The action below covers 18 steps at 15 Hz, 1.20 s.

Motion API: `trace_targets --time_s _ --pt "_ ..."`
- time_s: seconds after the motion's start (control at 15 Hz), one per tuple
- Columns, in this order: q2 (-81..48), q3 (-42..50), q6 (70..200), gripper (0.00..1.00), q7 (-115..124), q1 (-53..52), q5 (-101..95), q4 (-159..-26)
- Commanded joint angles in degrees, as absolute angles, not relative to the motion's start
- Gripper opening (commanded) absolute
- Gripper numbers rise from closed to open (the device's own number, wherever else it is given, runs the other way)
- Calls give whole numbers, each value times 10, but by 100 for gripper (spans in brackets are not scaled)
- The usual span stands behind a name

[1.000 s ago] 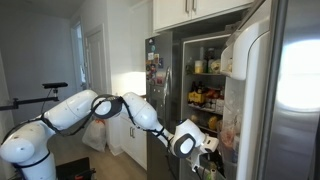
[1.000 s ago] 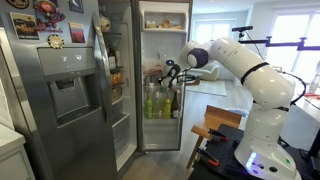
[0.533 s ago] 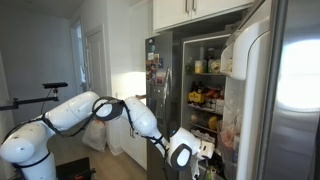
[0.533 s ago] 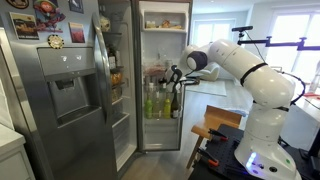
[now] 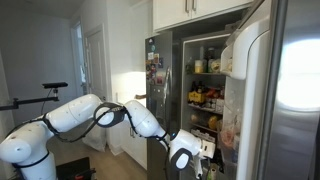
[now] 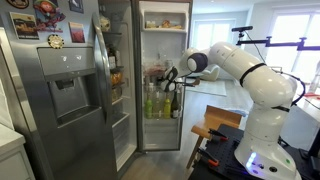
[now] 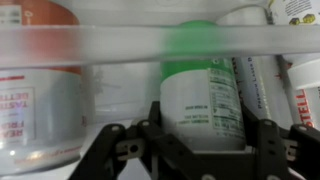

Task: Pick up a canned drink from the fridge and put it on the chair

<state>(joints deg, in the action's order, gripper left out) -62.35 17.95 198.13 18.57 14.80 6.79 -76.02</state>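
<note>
**Can bracketed, not yet lifted**

Wrist view: the claw [image 7: 205, 140] has its jaws either side of the green can [image 7: 200, 95] at frame centre. They most likely press on it. The can stands in a bin on the fridge's open door. Outstanding: lift, withdraw, set on chair [image 6: 222, 118], lower right of centre.

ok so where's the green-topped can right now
The green-topped can stands mid-frame in the wrist view in a fridge door bin, between the fingers, with an orange container on its left and a white bottle on its right.
</note>
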Motion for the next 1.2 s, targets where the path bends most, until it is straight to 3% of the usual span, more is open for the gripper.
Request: trace_targets --time_s 0.0,0.4,1.13 --pt "-660 149 1980 47 133 166 99 -681" --pt "-702 169 1980 47 148 168 97 -636" --pt "-708 17 1980 47 106 274 -2 -585"
